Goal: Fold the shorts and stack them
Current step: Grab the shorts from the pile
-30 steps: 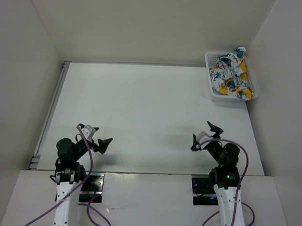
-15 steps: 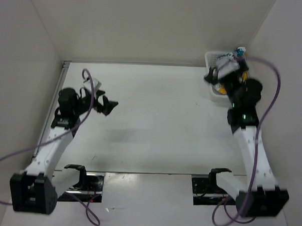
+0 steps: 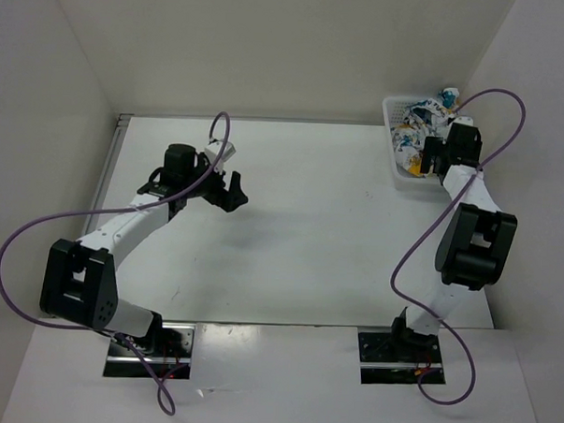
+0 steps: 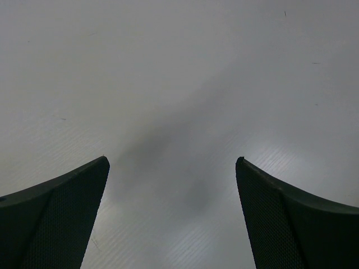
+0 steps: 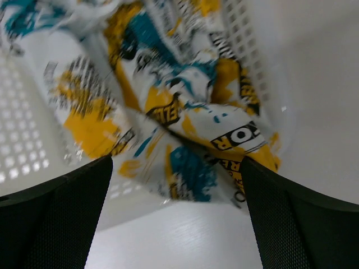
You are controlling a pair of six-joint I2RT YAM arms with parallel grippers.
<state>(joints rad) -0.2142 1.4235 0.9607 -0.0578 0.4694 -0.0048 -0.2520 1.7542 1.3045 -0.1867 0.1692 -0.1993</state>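
—Over at the far right corner of the table [image 3: 291, 221] sits the white mesh basket [image 3: 388, 122], tucked beside the side wall. It's light plastic by the look of it. If we pull up with cloth snagged in the mesh, we judge the whole basket could lift or drag along.

—Agreed. And the shorts [image 5: 185, 112] are all inside it, crumpled into 1 heap. We cannot tell how many pairs. The likeliest slip, we think, is taking 2 at once, or only a thin fold that pulls free on the way to the middle.

—Our right claw [image 5: 175, 168] hangs just above that heap, spread wide and gripping nothing. The basket's wall runs close beside 1 finger, so a descent slightly off line could pinch plastic along with cloth.

—And the left claw [image 3: 231, 192]?

—Released as well, empty, over the table's left half with only tabletop beneath it, well apart from the basket. The risk there is smaller: if a pair arrives bunched and dangling, we may catch the wrong hem and fold it crooked.

—Smallest worry: the purple cable [image 3: 498, 94] looping past the right arm near the basket. It might brush the rim as we lift.
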